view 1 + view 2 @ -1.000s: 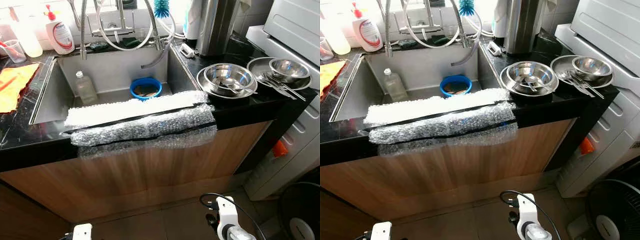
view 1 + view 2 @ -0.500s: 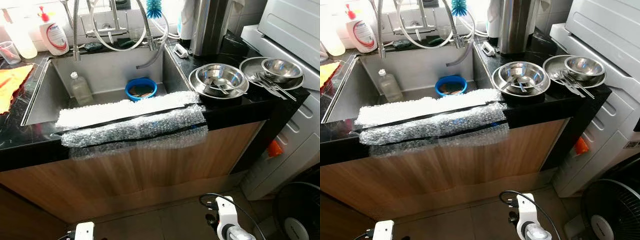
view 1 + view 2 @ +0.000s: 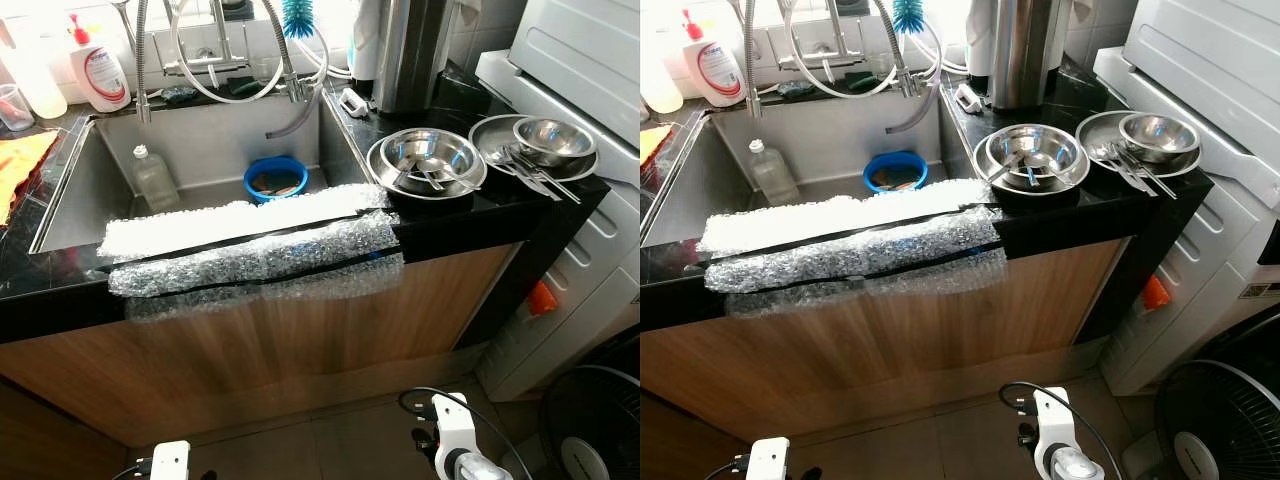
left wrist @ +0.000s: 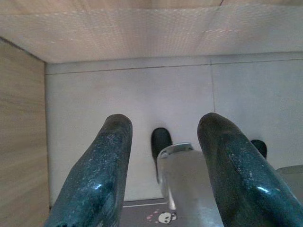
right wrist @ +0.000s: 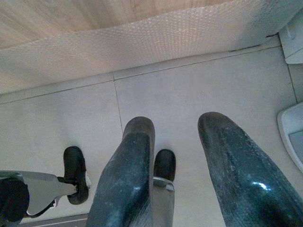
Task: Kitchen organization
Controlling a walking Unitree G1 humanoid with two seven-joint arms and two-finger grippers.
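A steel sink is set in a black counter. Inside it lie a blue bowl and a clear plastic bottle. Right of the sink stand stacked steel bowls with spoons. Further right is a steel plate carrying a bowl and cutlery. Both arms hang low in front of the wooden cabinet, the left arm and the right arm. My left gripper and my right gripper are open above the tiled floor, holding nothing.
Bubble wrap pads the counter's front edge. A soap bottle, faucet hoses, a blue brush and a steel canister line the back. An orange cloth lies left. A white appliance and a fan stand right.
The whole picture has slid leftward as the camera moved. Nothing on the counter or in the sink has shifted, and both arms hang as before.
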